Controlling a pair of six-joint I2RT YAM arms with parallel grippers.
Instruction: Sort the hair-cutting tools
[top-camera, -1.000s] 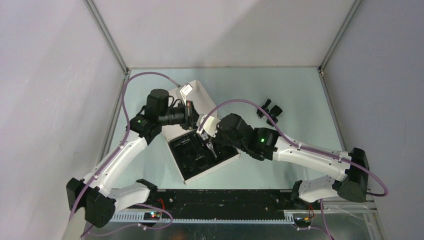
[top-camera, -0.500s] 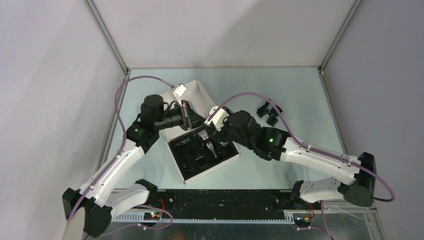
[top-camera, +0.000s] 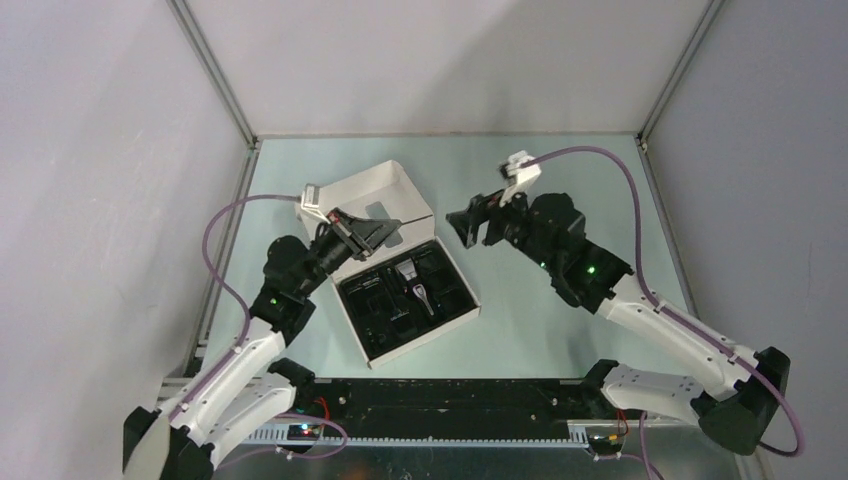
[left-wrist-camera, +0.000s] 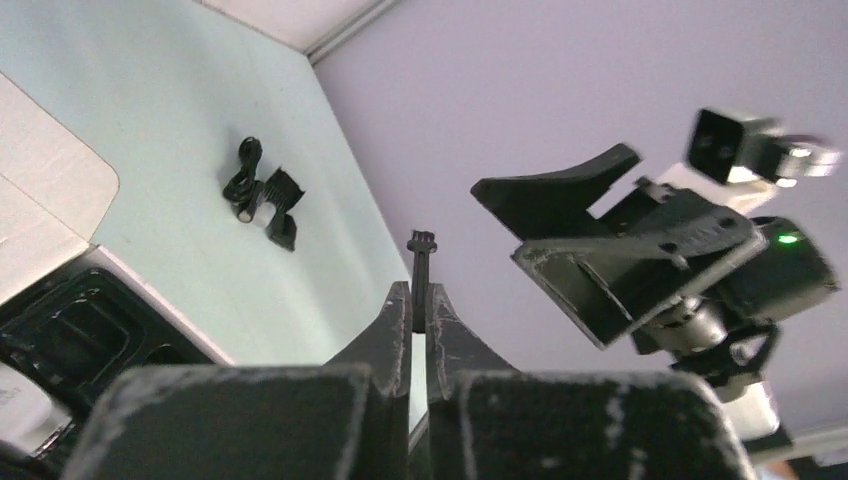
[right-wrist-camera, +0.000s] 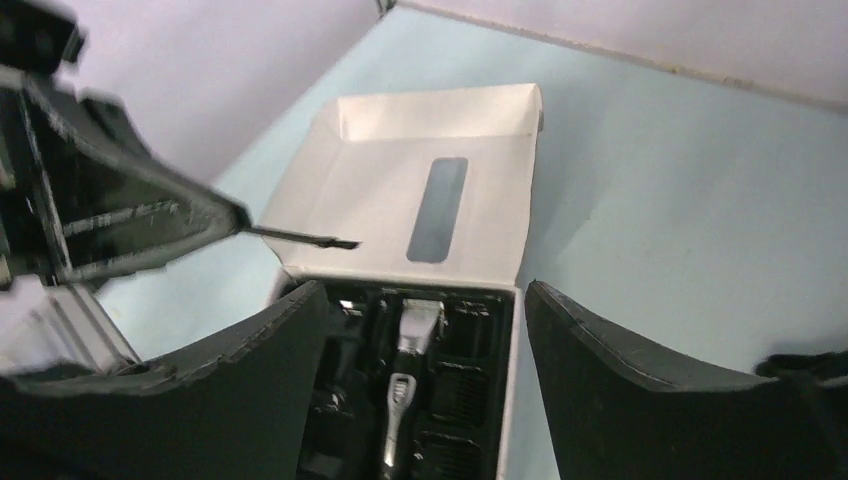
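Observation:
My left gripper (left-wrist-camera: 420, 295) is shut on a thin black brush (left-wrist-camera: 421, 255), whose bristle tip sticks out past the fingers. In the top view this gripper (top-camera: 385, 228) hangs over the white box lid (top-camera: 375, 195). The right gripper (top-camera: 470, 222) stands open and empty, in the air to the right of the box. The right wrist view shows its fingers (right-wrist-camera: 620, 350) spread wide above the black tray (right-wrist-camera: 470, 400). In the tray lie the silver-and-black clipper (right-wrist-camera: 405, 385) and black attachments. A small heap of loose black attachments (left-wrist-camera: 262, 195) lies on the table.
The white box's flap (right-wrist-camera: 430, 190) lies open and flat toward the back. Grey walls close the table on three sides. The right arm (top-camera: 600, 285) covers the loose attachments in the top view. Cables loop over both arms.
The right gripper has opened and swung up and to the right, away from the tray. The left gripper has shut on the thin brush and drawn back to the left.

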